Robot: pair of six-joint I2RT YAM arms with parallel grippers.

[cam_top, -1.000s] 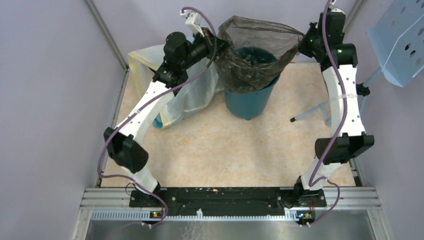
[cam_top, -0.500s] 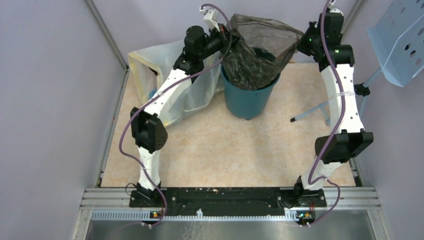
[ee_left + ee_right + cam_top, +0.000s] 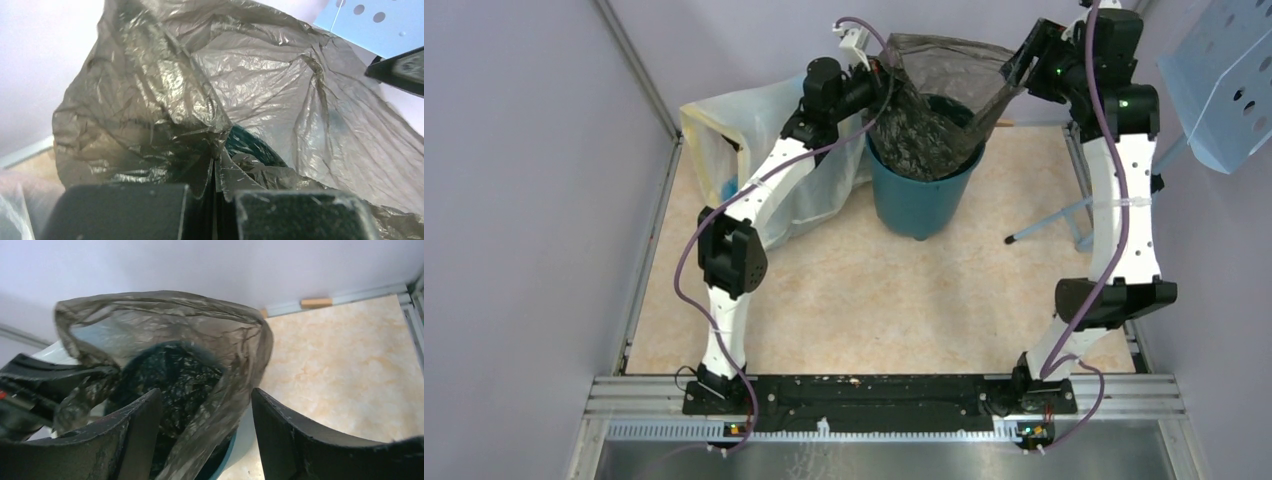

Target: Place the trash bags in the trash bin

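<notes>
A thin, glossy black trash bag (image 3: 944, 105) hangs open over the round teal trash bin (image 3: 921, 195), its lower part down inside the bin. My left gripper (image 3: 880, 76) is at the bin's far left rim, shut on the bag's left edge. In the left wrist view the plastic (image 3: 200, 100) is pinched between the closed jaws (image 3: 215, 167), with the bin (image 3: 250, 145) showing behind it. My right gripper (image 3: 1022, 62) is up at the bag's right edge, open. In the right wrist view that edge (image 3: 235, 380) runs loose between the spread fingers (image 3: 205, 412), above the bin's rim (image 3: 227, 458).
A large translucent whitish-yellow bag (image 3: 724, 150) leans against the left wall beside the bin. A light blue perforated panel (image 3: 1224, 70) on a thin-legged stand (image 3: 1064, 215) is at the right. Purple walls close in on three sides. A small wooden block (image 3: 316, 303) lies by the back wall.
My left arm swung right and brought its edge of the bag to the bin's rim. The right gripper lifted slightly and opened, letting go of the bag's right edge.
</notes>
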